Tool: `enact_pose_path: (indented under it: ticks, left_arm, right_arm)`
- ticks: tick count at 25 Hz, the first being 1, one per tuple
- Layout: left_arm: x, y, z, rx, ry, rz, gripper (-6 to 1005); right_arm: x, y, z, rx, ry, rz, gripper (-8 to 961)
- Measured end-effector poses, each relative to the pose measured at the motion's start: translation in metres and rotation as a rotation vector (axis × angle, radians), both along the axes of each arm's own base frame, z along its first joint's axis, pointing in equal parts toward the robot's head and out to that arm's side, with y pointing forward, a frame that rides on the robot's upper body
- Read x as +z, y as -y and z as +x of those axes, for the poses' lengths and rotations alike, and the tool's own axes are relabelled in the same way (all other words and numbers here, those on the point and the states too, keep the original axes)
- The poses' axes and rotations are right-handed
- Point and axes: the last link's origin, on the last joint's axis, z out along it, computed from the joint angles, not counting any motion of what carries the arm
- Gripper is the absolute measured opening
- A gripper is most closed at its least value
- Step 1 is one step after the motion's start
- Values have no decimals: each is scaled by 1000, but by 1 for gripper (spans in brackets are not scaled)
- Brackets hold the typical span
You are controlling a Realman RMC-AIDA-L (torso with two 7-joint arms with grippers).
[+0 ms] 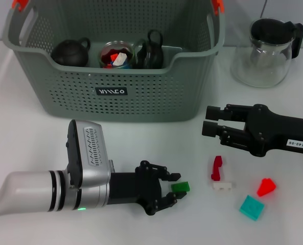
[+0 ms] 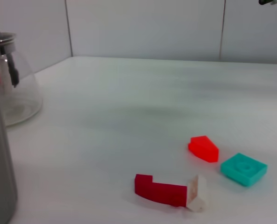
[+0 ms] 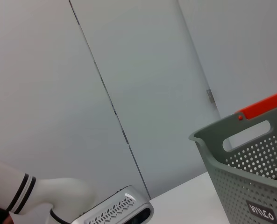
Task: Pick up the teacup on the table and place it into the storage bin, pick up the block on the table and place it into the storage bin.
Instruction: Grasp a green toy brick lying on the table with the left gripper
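A green block (image 1: pixel 181 187) lies between the open fingers of the left gripper (image 1: pixel 172 190) near the table's front edge, on the surface, presumably to be lifted into the bin (image 1: pixel 141 92) at the back. A cup-like glass (image 1: pixel 116 54) already sits inside the bin, among dark teapots. The right gripper (image 1: pixel 211 120) is held above the table's right side, fingers spread and empty, likely kept out of the way.

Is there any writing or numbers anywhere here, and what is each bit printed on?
White brand lettering on the small black label on the storage bin: too stylised to read for certain.
"140-06", roughly, on a white sticker on the right gripper; small.
Nothing else readable.
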Motion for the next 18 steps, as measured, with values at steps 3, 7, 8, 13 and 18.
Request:
enact_pose_path:
  ticks: [3,7,8,13,18]
  left_arm:
    - [0,-1,-1,5,-3,6,364]
    - [-1,-1,-2,10,-11,7,362]
    - [-1,-1,-2,11,-12,7,362]
    - [-2,0,-3,14,-15,6,360]
    - [-2,-1,-4,17,-23,9,357]
  right_arm:
    - [0,0,0,0,-1,-1,496]
    - [0,0,0,0,-1,-1,496]
    - [0,0,0,0,-1,-1,496]
    - [0,0,0,-1,-1,-2,497]
    - [0,0,0,-2,-2,-3,497]
